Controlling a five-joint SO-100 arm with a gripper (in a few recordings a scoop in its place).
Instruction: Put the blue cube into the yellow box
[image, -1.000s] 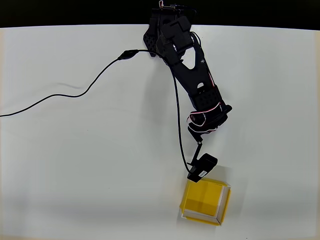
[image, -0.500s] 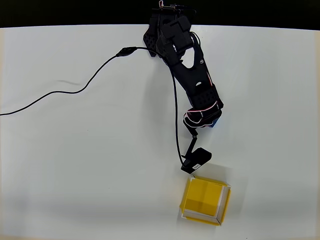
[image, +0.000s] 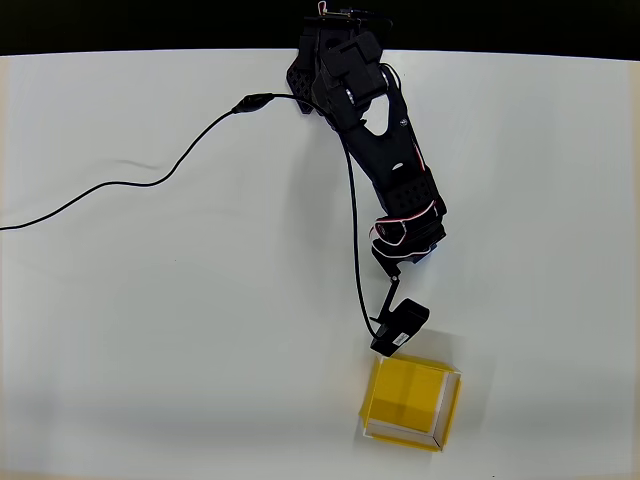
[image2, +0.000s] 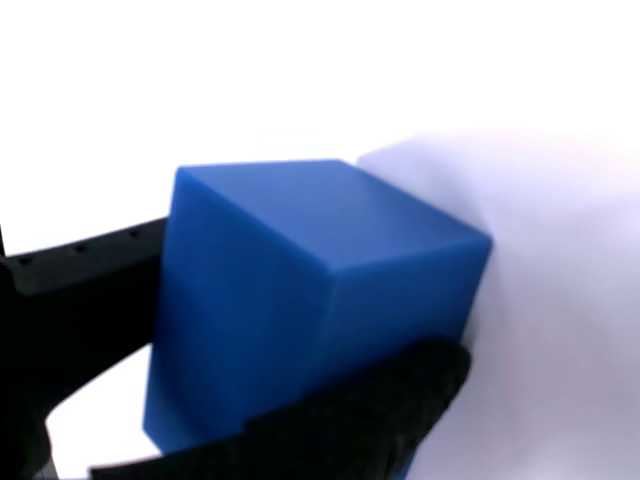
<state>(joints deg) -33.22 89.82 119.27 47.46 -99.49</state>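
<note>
In the wrist view the blue cube (image2: 310, 290) is large and close. It is clamped between a black finger (image2: 80, 265) on the left and another along its lower edge (image2: 370, 410), so my gripper (image2: 290, 340) is shut on it. From overhead, my gripper (image: 412, 248) hangs under the black arm's wrist. Only a sliver of the blue cube (image: 433, 254) peeks out at its right side. The yellow box (image: 400, 400) sits open-topped near the table's front edge, below and slightly right of the gripper, with a gap of white table between them.
A black camera mount (image: 401, 328) on a thin stalk reaches from the wrist almost to the box's top-left corner. A black cable (image: 150, 183) snakes over the left half of the white table. The arm's base (image: 335, 60) stands at the far edge.
The arm first drew back from the yellow box, then eased a little toward it again. The gripper, wide open before, has now closed on the cube.
</note>
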